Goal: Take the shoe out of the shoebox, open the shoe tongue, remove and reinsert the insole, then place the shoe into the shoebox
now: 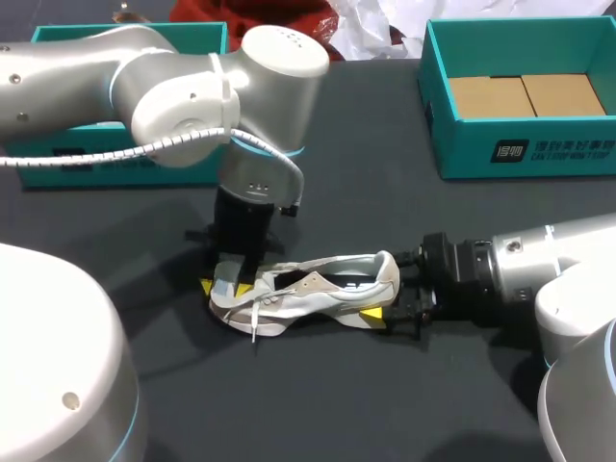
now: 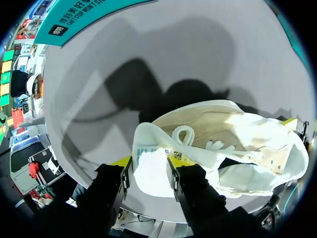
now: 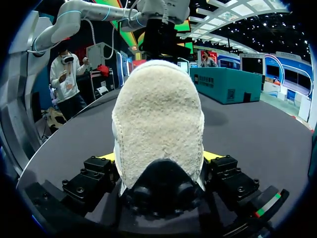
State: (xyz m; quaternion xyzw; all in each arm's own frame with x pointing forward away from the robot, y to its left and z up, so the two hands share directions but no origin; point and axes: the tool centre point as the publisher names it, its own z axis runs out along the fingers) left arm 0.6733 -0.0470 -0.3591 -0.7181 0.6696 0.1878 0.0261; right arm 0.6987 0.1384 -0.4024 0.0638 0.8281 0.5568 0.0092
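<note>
A white shoe (image 1: 308, 289) sits upright on the dark table, toe toward my left arm. My left gripper (image 1: 226, 286) points down at the toe end. In the left wrist view its fingers stand apart, with the white labelled tongue (image 2: 151, 163) between them and the left gripper (image 2: 148, 171) open. The right gripper (image 1: 383, 294) comes in low from the right at the heel. The fuzzy heel of the shoe (image 3: 158, 124) fills the right gripper (image 3: 159, 157), and a yellow tip presses on each side.
A teal shoebox (image 1: 510, 149) with brown cardboard inside stands at the back right. A second teal box (image 1: 48, 34) sits at the back left, partly behind my left arm. Crumpled white paper (image 1: 385, 24) lies beyond the far edge.
</note>
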